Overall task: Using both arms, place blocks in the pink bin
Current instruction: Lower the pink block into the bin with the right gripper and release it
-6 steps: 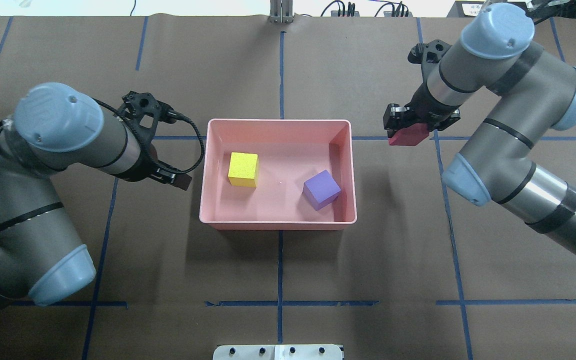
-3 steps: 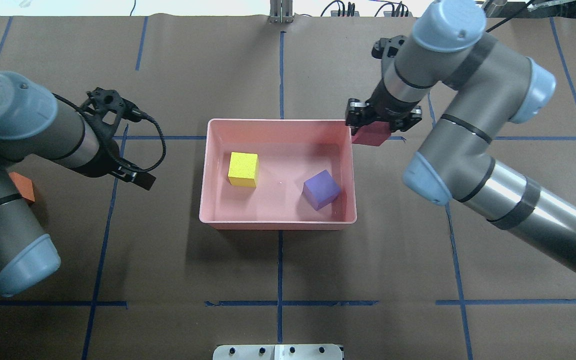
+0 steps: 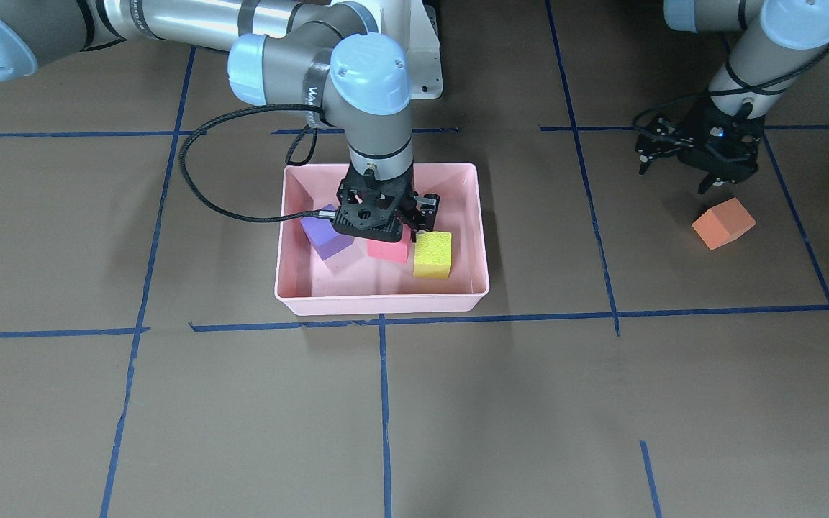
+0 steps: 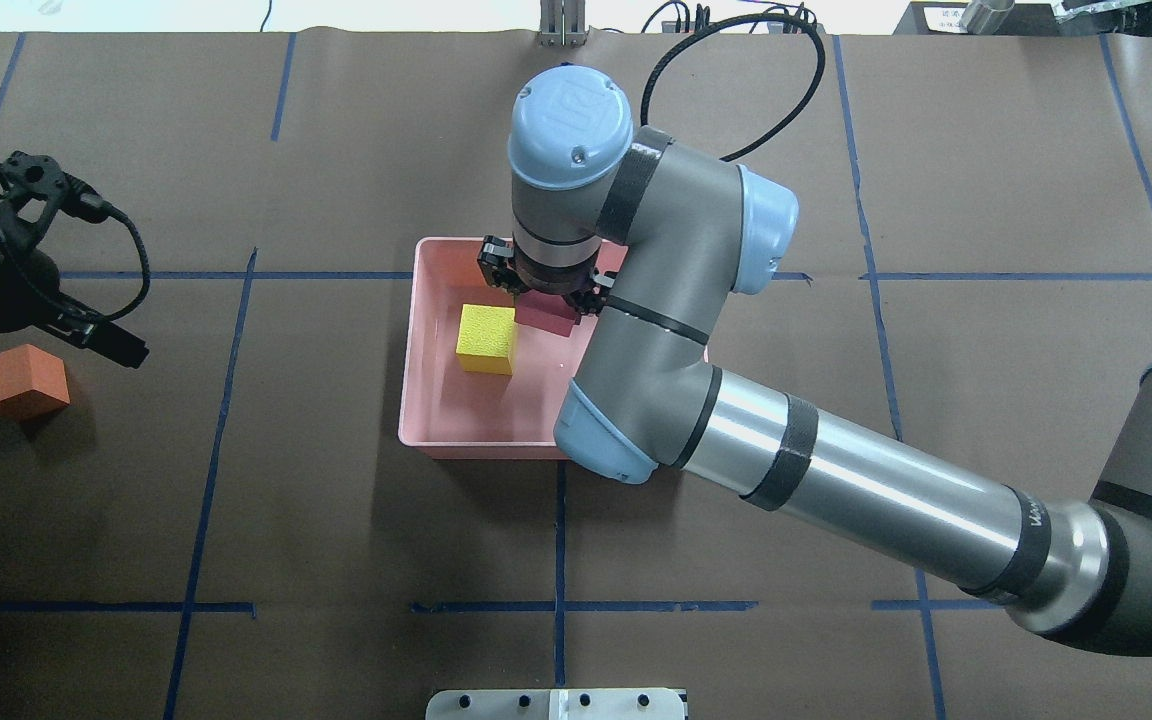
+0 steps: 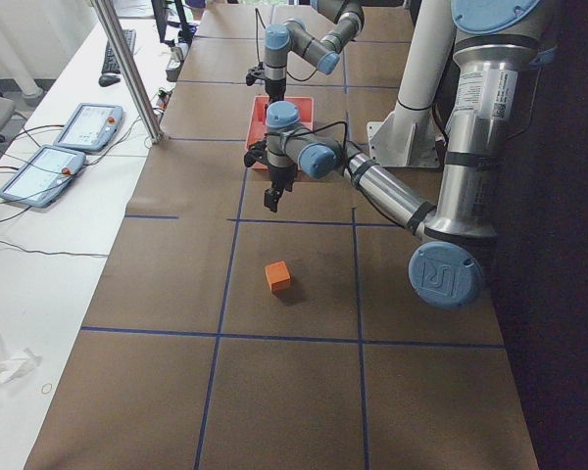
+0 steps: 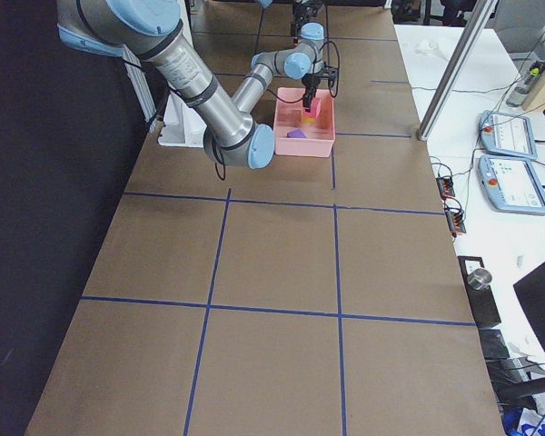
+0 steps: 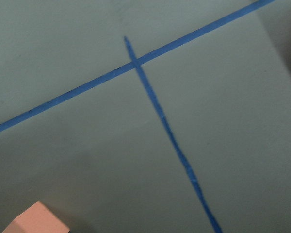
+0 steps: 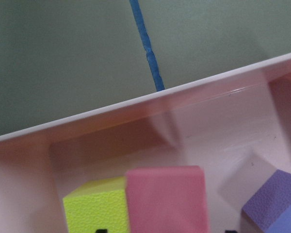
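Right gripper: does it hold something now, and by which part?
The right gripper holds the red block by two opposite side faces.

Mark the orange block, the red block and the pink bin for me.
orange block (image 4: 21, 382): overhead view, middle of the cube.
red block (image 3: 388, 250): front-facing view, its camera-side face.
pink bin (image 3: 357, 303): front-facing view, outer wall nearest the camera.

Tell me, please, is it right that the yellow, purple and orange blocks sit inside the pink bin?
No: the yellow block and purple block sit inside the pink bin, but the orange block lies outside on the table; the front-facing view shows it.
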Controlling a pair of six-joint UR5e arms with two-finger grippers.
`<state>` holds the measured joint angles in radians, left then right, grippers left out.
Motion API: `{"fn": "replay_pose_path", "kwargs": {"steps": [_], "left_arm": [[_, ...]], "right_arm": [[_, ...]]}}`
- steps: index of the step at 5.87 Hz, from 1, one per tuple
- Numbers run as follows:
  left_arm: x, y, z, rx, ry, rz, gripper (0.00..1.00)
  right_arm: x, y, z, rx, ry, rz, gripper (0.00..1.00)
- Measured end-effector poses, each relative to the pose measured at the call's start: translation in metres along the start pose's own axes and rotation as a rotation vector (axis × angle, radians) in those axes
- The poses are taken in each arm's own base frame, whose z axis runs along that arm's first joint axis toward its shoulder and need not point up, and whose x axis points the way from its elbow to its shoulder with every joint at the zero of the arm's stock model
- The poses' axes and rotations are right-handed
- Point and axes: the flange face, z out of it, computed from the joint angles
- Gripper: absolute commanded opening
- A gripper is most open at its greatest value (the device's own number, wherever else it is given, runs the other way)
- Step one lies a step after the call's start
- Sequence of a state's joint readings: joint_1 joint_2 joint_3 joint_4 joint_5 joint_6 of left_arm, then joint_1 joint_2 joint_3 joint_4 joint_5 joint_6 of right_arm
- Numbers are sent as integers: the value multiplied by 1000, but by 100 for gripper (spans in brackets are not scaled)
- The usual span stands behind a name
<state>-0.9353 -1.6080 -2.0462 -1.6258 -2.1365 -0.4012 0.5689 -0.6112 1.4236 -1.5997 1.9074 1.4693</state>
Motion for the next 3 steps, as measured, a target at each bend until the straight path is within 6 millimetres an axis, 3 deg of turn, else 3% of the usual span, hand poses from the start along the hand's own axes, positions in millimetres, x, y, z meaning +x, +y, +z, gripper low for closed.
{"fn": "replay_pose_path", "kwargs": {"steps": [2,3], "left_arm": [[-41,44,17,-49,-30,-137,100],[-57,59,23,-43,-39,-313,100]], "right_arm": [[19,-8,-4,13,-5,-30,100],[53,-21,-10,13,-11,-64,100]]}}
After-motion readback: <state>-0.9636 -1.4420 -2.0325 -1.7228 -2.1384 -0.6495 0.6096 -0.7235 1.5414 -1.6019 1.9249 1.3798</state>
